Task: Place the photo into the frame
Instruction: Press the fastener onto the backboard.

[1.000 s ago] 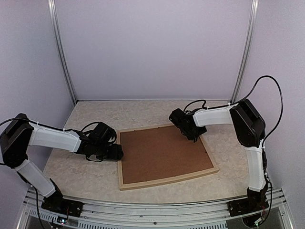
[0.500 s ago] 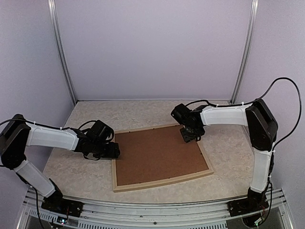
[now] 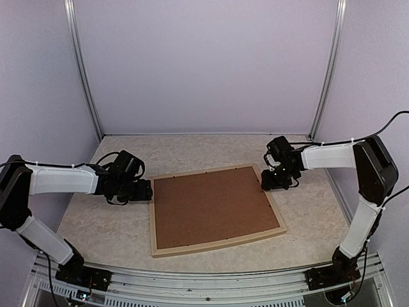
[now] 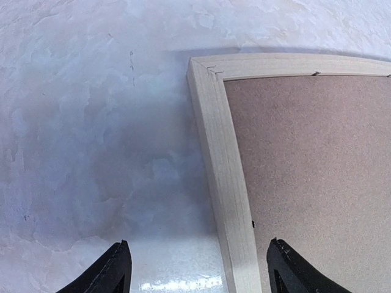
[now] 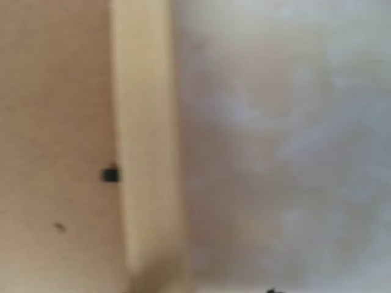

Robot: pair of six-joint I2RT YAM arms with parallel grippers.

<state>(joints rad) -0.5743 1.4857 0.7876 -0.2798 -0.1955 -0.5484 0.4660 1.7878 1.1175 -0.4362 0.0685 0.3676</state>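
Note:
The frame (image 3: 153, 220) of pale wood lies flat on the table with a brown backing board (image 3: 214, 208) filling it. The photo is hidden. My left gripper (image 3: 146, 190) is low at the frame's far left corner. In the left wrist view it (image 4: 198, 271) is open, its fingers (image 4: 116, 268) standing either side of the frame's left rail (image 4: 223, 165) without touching it. My right gripper (image 3: 273, 183) hovers at the frame's far right corner. The right wrist view is blurred and shows the rail (image 5: 143, 140), the board (image 5: 55, 122) and bare table, with the jaws almost out of view.
The marbled tabletop (image 3: 108, 227) is enclosed by pale walls with aluminium posts (image 3: 83, 70) at the back corners. A metal rail (image 3: 204, 284) runs along the near edge between the arm bases.
The frame has slid left and turned slightly. My right gripper has moved right, from over the board's far edge to the far right corner. My left gripper has drawn back leftward.

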